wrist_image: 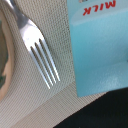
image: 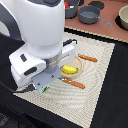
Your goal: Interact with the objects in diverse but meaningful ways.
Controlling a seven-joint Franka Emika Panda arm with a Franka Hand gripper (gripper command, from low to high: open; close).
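The single white arm (image: 40,30) is seen in the exterior view reaching down from the upper part of the frame, its bulky wrist section angled toward the exterior view's left. The gripper (image: 44,89) is held low, close above the surface. Its fingers are hidden beneath the wrist housing, so the jaw state cannot be told. No fingers are shown in the wrist view.

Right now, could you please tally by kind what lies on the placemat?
Utensils: 2
Banana: 1
Plate: 1
Carton: 1
Total: 5
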